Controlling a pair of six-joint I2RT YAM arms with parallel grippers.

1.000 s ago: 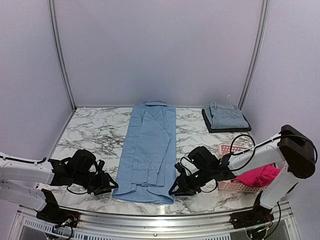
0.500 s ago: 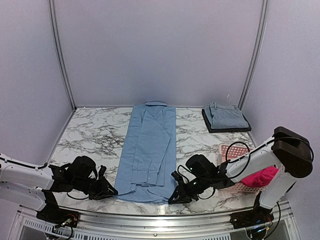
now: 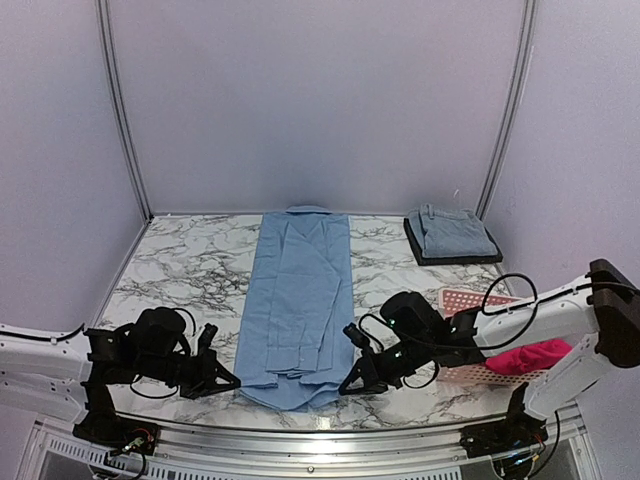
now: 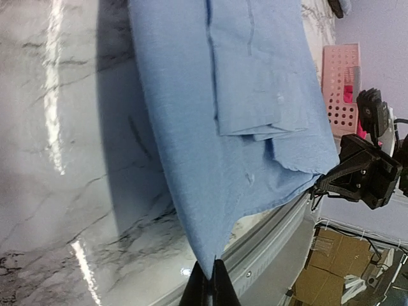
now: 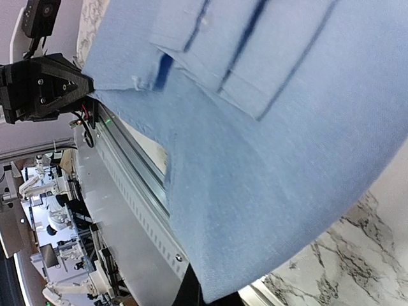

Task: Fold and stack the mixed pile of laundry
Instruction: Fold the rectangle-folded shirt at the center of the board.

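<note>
- Marbled surface (image 3: pixel 180 270) carries the light blue shirt (image 3: pixel 297 290) lying lengthwise down its middle — collar at the far edge, hem at the near edge.
- Left claw (image 3: pixel 231 382) is pinched tight on the hem's left corner.
- Right claw (image 3: pixel 346 388) is pinched tight on the hem's right corner.
- Magenta-red garment (image 3: pixel 525 352) sits in the pink basket (image 3: pixel 465 299) by the near right corner.

Top view: high above the near side, facing far, whole table (image 3: pixel 190 265) covered. Wrist views: close, low, facing each other along the near edge; near hem of the light blue shirt (image 3: pixel 295 300) shared by all.
</note>
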